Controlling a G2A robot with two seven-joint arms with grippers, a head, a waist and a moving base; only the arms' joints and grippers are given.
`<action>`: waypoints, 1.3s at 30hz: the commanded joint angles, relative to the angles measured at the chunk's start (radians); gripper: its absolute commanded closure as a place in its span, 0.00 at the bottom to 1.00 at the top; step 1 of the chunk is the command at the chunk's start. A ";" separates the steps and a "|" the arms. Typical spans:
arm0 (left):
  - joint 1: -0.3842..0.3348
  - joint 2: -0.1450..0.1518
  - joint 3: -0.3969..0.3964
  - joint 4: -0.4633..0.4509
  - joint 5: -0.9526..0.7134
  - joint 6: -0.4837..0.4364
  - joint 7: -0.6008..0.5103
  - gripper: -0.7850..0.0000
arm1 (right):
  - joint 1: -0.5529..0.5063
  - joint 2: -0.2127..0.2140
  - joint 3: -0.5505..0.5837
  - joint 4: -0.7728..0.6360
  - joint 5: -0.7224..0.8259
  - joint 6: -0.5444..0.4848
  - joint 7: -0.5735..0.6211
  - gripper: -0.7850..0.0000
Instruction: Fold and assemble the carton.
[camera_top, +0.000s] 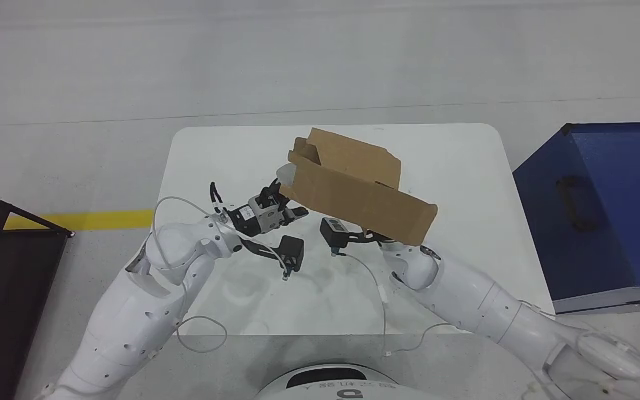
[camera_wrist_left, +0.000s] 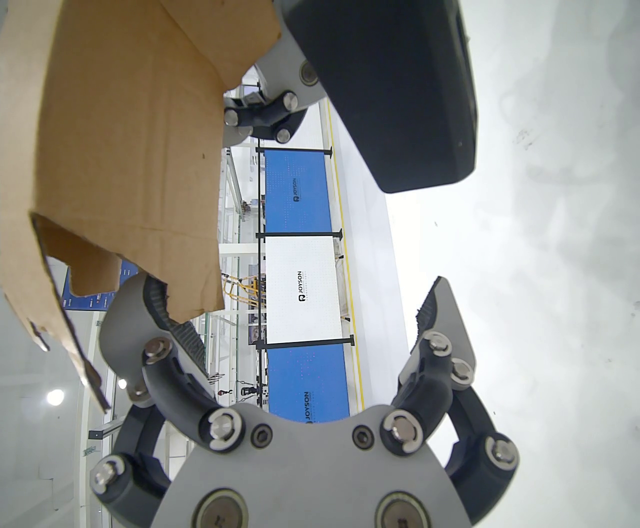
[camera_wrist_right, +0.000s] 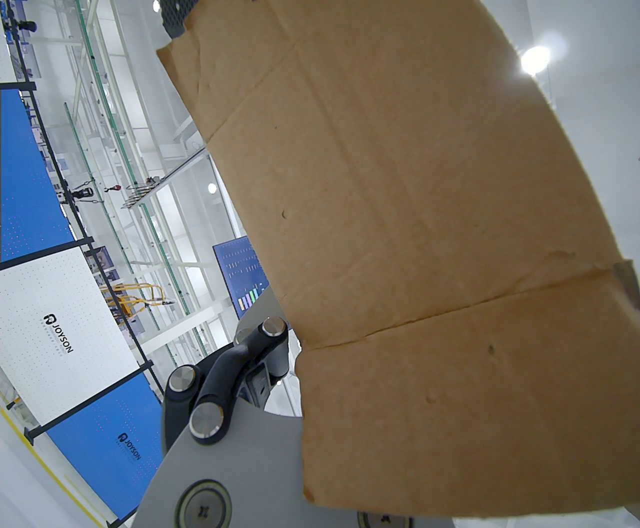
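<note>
Where the white surface (camera_top: 450, 160) has its middle, the brown carton (camera_top: 355, 185) hangs in the air above it. It is tilted, with one long panel facing up and a notched flap end toward the surface's left side. At that end the left end effector (camera_top: 275, 207) sits above the surface's left half. Its own wrist view shows the left end effector (camera_wrist_left: 295, 300) with its fingers spread wide apart. One finger (camera_wrist_left: 130, 325) touches the cut corner of a flap of the carton (camera_wrist_left: 125, 125), and the other is clear of the cardboard. The right end effector (camera_top: 343, 233) is under the carton, above the surface's near middle. In its wrist view the creased carton (camera_wrist_right: 425, 250) lies across it, and it is clamped on the cardboard. A blue bin (camera_top: 590, 215) stands on the floor off the surface's right side.
</note>
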 joint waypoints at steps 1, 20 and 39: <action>0.000 0.000 0.000 0.000 0.000 0.000 0.000 0.00 | 0.000 0.000 0.000 0.000 0.000 0.000 0.000 1.00; 0.053 0.006 -0.068 0.000 -0.026 0.043 -0.007 0.00 | -0.064 -0.017 0.070 -0.004 0.000 0.000 -0.090 1.00; -0.089 0.001 -0.003 0.148 -0.143 -0.077 0.264 0.00 | -0.139 -0.045 0.156 -0.030 0.000 0.000 -0.144 1.00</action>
